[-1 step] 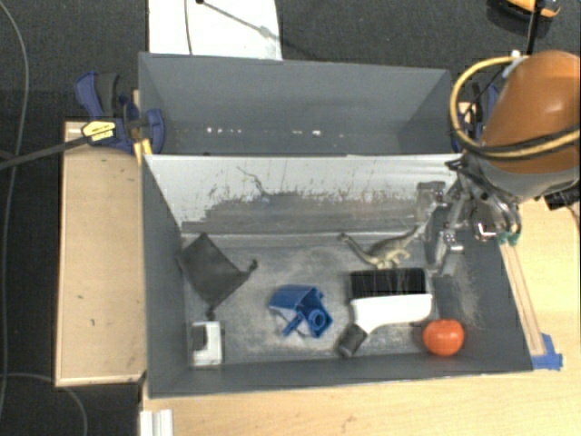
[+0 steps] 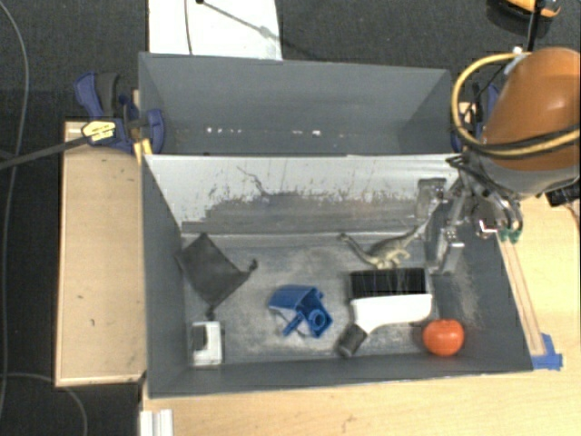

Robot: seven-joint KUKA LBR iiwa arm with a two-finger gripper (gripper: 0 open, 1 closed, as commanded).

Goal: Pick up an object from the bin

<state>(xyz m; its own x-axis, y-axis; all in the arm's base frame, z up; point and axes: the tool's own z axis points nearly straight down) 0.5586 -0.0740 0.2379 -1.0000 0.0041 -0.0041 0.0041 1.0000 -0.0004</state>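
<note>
**Gripper low at the bin's right, beside a thin tan piece**

The gripper [image 2: 439, 254] hangs low in the right part of the bin [image 2: 300, 189], close to the back wall, under the arm's orange cover. Whether it is open or closed cannot be told from this angle.

Just to its left lies a tan piece [image 2: 385, 251]. It is slim, bent and pale olive-tan, with a thin end trailing off to the left. Its right end runs up towards the gripper, and contact between the two cannot be made out.

Just in front of the tan piece is a brush [image 2: 392, 300], with black bristles at the back and a white body at the front. An orange ball [image 2: 443, 337] sits by the brush's right end, near the front wall. A dark stub [image 2: 351, 340] lies at the brush's left end.

Further left, well apart from the gripper:
- a blue part [image 2: 301, 312] in mid-floor
- a dark sheet [image 2: 213, 271], creased
- a white block [image 2: 206, 341] in the front left corner
</note>
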